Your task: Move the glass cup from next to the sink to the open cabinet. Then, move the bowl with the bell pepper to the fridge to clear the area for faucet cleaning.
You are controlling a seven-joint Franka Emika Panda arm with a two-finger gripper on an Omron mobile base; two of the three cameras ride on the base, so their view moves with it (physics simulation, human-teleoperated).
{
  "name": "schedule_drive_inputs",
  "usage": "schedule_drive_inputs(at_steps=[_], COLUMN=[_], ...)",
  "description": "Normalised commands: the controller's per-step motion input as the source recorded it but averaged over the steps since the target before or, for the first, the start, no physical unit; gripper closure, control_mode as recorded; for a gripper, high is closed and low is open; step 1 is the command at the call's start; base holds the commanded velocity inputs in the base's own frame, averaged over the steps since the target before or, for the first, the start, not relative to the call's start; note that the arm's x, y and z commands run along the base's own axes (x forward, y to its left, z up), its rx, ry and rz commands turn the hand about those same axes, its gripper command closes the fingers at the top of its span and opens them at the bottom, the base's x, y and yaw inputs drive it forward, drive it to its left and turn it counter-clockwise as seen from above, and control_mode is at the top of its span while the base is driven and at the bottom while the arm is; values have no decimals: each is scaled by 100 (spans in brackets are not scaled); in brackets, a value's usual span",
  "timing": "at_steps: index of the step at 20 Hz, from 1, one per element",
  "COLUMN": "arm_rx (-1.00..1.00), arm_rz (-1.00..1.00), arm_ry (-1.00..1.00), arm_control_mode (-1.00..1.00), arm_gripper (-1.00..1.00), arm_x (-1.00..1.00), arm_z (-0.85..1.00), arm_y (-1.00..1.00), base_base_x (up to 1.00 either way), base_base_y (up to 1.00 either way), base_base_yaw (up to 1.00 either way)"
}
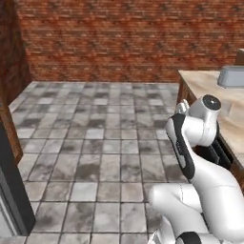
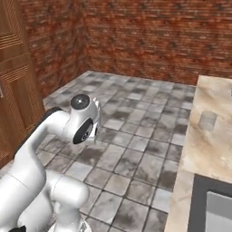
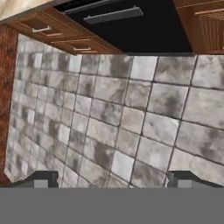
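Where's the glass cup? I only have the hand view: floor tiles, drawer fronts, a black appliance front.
Observer: The right base view has it. The glass cup stands upright on the counter, with nothing touching it and the arm well away from it.
Operator: Which way is the sink from it?
Observer: The sink is set in the same counter, nearer the camera than the cup, with bare counter between them.
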Motion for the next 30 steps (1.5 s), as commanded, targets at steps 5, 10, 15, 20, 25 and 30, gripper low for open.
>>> schedule_drive_inputs(at_steps=[5, 10, 15, 20, 25, 30], arm_rx=[0, 0, 0, 0, 0, 0], arm_rz=[0, 0, 0, 0, 0, 0], arm_ry=[0, 0, 0, 0, 0, 0], arm_control_mode=[100, 100, 100, 100, 100, 100], arm_gripper=[-100, -100, -100, -100, -100, -100], arm_x=[0, 0, 0, 0, 0, 0], arm_z=[0, 0, 0, 0, 0, 0], arm_y=[0, 0, 0, 0, 0, 0], base_base_x=[100, 100, 79, 41, 26, 36], base_base_y=[-11, 0, 0, 10, 46, 58], base_base_yaw=[-33, -47, -69, -79, -77, -67])
